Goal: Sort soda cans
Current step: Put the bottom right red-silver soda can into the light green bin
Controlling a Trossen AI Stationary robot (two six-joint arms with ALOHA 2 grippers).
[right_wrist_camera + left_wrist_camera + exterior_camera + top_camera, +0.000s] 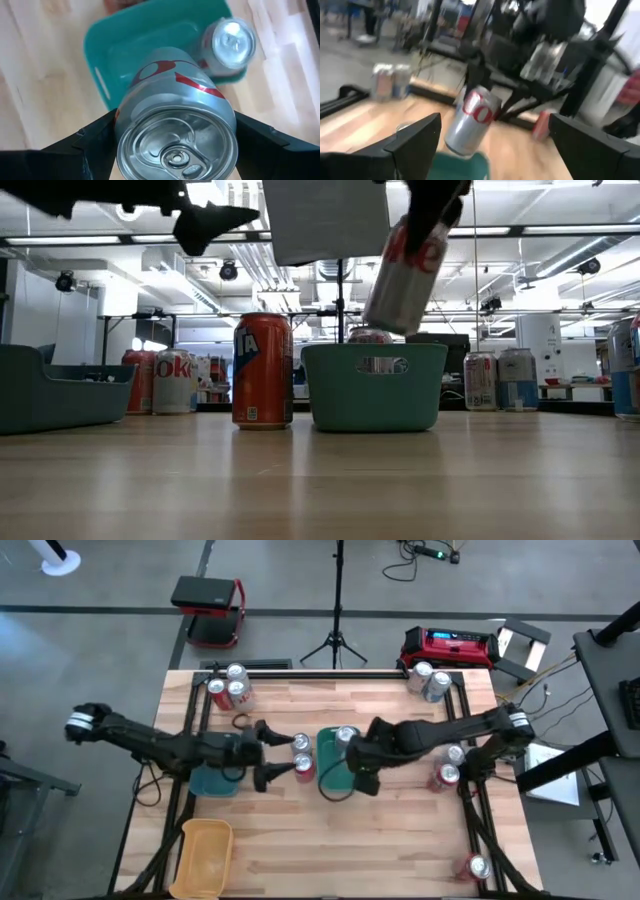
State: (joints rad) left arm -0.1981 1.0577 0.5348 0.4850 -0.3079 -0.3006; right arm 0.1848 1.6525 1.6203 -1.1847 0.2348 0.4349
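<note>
The right end effector (pixel 175 145) is squeezing a silver can (pixel 175 125) between its two dark fingers. The can hangs in the air, tipped a little, right above a teal bin (pixel 125 45) that sits in the middle of the tabletop (pixel 400 840). In the low view the silver can (pixel 408 265) floats over the bin's (pixel 375 390) rim and does not touch it. One more can (pixel 229 45) already stands inside the bin, at its far corner.

This looks like the dropping-in step: the silver can goes with the other one in the bin. The next move would need the arm to bring the can down into the bare part of the bin, away from the can that is already there, and then let go. If the can stays tipped, it may fall over when it lands.

The left end effector (pixel 268 755) waits just beside the bin, with its fingers spread wide and nothing in them. A red can and a silver can stand right next to it. More cans (pixel 227 685) sit in a bunch at the far left corner, others (pixel 430 680) at the far right corner, and a few (pixel 448 768) near the right edge. A yellow tray (pixel 205 855) lies at the near left.
</note>
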